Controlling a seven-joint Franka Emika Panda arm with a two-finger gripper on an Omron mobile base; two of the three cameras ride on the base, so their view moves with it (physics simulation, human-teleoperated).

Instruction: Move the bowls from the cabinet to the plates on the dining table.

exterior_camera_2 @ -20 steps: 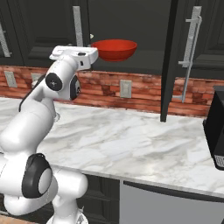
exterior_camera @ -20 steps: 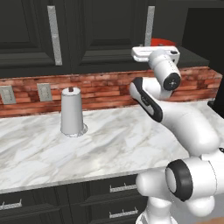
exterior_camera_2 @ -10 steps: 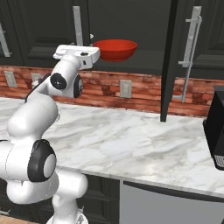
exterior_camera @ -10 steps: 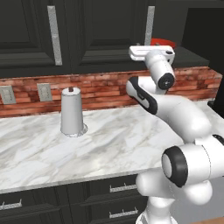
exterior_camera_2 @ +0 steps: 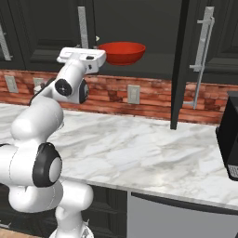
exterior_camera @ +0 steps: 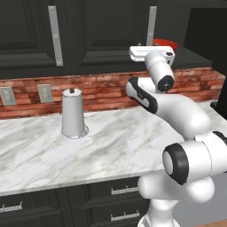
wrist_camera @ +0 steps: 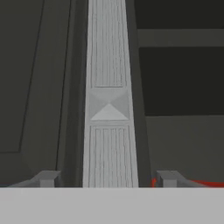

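The arm reaches up to the black cabinet (exterior_camera_2: 139, 28) above the brick wall (exterior_camera: 102, 86). Its gripper (exterior_camera_2: 103, 56) is at the height of the lower shelf, just beside the red bowl (exterior_camera_2: 122, 52). In the right base view the bowl stands upright on the shelf of the open compartment, and the white hand touches or almost touches its left rim; I cannot tell which. In the left base view a small part of the bowl (exterior_camera: 165, 43) shows behind the hand.

In the hand view the two fingertips (wrist_camera: 168, 178) stand apart at the bottom, with a grey vertical strip (wrist_camera: 108, 105) of the cabinet between them, and a thin piece of red rim (wrist_camera: 205, 183) lies just beside the right tip. The jaws are parted and hold nothing; the bowl is outside them.

One cabinet door (exterior_camera_2: 179, 65) is open and shows its edge to the right base camera, with a long silver handle (exterior_camera_2: 203, 51) near it. On the marble counter (exterior_camera: 111, 142) stands a white paper towel roll (exterior_camera: 73, 113), well apart from the arm. Three outlets (exterior_camera: 44, 93) are on the brick wall. A dark appliance (exterior_camera_2: 230, 139) sits at the right end of the counter.

I can read no label, brand or writing on anything.
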